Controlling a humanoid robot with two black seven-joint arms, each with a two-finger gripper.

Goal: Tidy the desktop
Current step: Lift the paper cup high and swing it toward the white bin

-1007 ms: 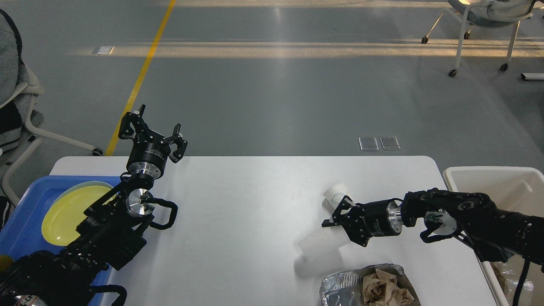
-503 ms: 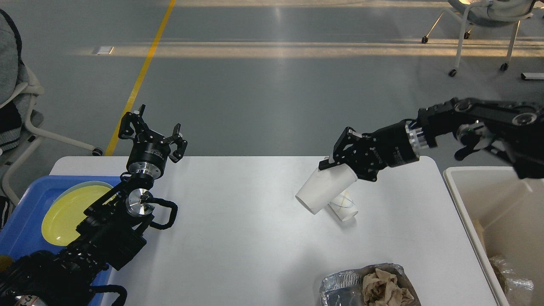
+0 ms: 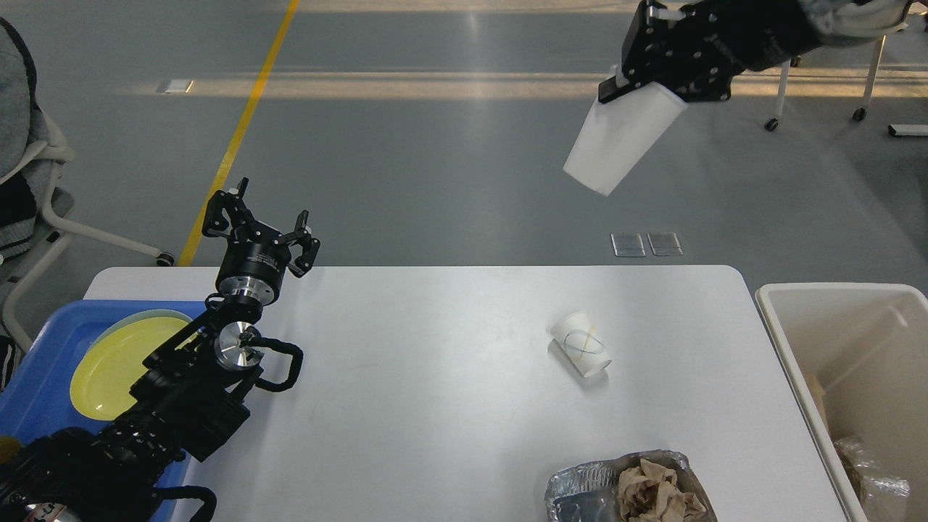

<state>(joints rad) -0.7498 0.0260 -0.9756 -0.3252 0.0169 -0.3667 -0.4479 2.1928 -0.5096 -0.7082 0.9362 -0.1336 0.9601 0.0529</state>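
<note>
Starting at the bottom edge, a foil tray point(image 3: 580, 482) of crumpled paper point(image 3: 656, 493) sits on the desk point(image 3: 435, 406), which fills the lower half of the frame. Mid-right lies a small cup point(image 3: 581, 353) on its side. At left, the left gripper point(image 3: 262, 226) hangs open and empty above a blue tray point(image 3: 36, 406) with a yellow plate point(image 3: 109, 370). At upper right, the right gripper point(image 3: 641, 76) holds a white cup point(image 3: 622, 138) high. The step looks like disposal; next, swing it over the bin point(image 3: 834, 293) at right and let go.
</note>
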